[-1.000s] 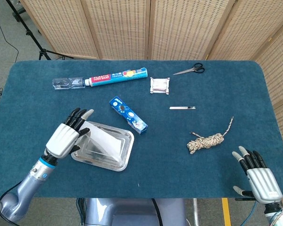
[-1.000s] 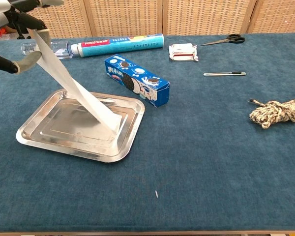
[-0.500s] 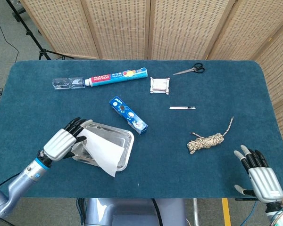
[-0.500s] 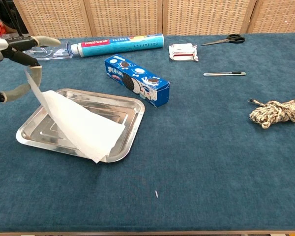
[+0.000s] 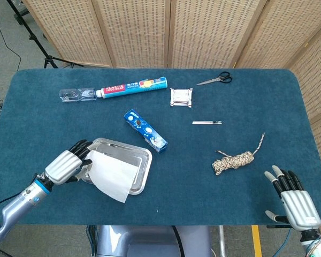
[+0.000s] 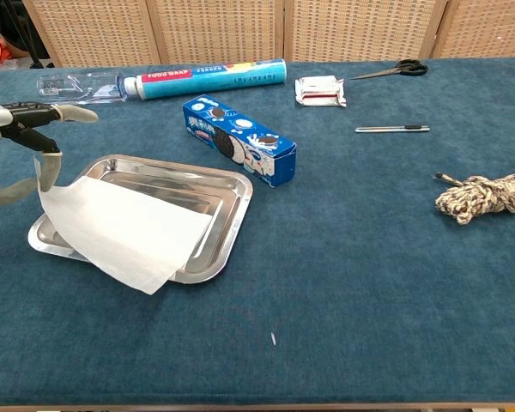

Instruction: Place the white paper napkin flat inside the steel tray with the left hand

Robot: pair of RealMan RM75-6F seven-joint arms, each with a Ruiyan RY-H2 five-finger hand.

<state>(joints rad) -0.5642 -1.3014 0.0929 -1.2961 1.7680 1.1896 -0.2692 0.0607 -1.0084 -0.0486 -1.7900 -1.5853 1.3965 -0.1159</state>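
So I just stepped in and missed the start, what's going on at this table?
The robot's left hand is laying a white paper napkin into the steel tray, pinching its left edge. The napkin lies mostly over the tray, but its near corner hangs past the front rim, so it isn't fully inside. The right hand hovers open at the table's near right edge, holding nothing.

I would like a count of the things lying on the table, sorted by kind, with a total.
Metal tools: 3, steel tray, scissors, pen-like tool
Packaged goods: 4, plastic wrap box, cookie box, small white packet, clear plastic pack
Paper: 1, white paper napkin
Rope: 1, rope bundle
Total: 9
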